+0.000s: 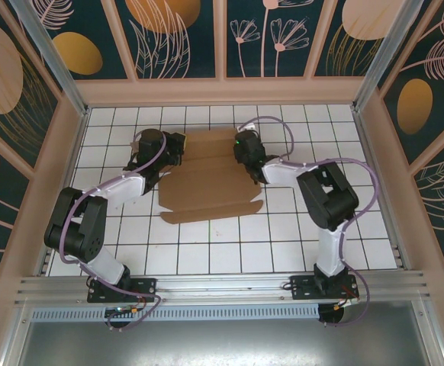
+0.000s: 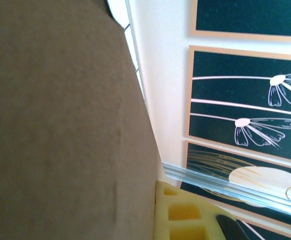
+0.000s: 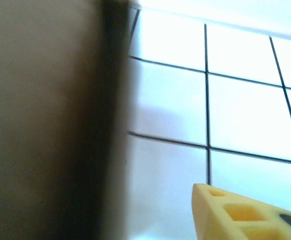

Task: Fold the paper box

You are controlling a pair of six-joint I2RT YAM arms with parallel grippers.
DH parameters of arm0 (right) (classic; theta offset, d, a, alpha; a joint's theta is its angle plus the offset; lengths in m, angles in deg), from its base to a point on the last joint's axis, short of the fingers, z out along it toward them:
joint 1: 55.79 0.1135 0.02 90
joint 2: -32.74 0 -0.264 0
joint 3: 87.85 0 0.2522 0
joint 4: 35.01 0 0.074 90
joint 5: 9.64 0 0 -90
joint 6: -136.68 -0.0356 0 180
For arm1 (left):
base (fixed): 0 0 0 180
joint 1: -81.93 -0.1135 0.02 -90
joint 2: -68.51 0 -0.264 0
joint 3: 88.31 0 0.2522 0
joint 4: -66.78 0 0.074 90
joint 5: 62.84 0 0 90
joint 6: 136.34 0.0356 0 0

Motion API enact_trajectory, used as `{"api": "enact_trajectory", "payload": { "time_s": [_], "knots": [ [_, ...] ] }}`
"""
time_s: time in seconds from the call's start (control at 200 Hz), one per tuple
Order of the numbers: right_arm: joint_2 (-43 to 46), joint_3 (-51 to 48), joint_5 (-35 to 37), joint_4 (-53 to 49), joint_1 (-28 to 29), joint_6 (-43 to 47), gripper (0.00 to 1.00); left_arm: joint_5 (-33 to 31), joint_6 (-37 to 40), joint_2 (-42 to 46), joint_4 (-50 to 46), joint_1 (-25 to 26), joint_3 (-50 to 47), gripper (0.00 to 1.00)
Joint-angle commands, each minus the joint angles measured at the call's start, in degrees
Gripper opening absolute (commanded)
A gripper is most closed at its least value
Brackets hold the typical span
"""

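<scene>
The paper box (image 1: 210,179) lies mostly flat on the counter (image 1: 298,236) between the arms, the left tool (image 1: 175,149) clamped shut on its left flap and the right tool (image 1: 244,151) at its right edge, about half open, so raising both side flaps evenly along their creases looks wisest.

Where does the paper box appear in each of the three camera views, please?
Top external: the paper box sits at the centre of the picture.
Left wrist: it is the close-up brown sheet covering the left half.
Right wrist: it is the blurred brown surface down the left side.
Shared landmark: the white tiled floor bordering the cardboard.
</scene>
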Motion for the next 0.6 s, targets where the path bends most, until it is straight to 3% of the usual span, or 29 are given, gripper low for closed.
{"api": "enact_trajectory", "payload": {
  "time_s": [0.0,0.21,0.295,0.591],
  "knots": [
    [8.6,-10.2,-8.2,13.2,-1.3,5.6,0.61,3.4,-0.1,-0.7,-7.1,0.9,-2.1,0.0],
    [18.6,-20.3,-10.8,23.9,-3.4,4.1,0.62,2.8,-0.5,-0.2,-7.0,1.0,-1.8,0.0],
    [20.8,-25.5,-15.1,30.1,-4.8,3.4,0.64,2.6,-0.8,0.1,-7.2,1.1,-1.6,0.0],
    [15.2,-26.0,-13.8,32.0,-4.4,5.2,0.66,1.9,-1.0,0.2,-7.7,1.5,-1.5,0.0]
  ]
}}
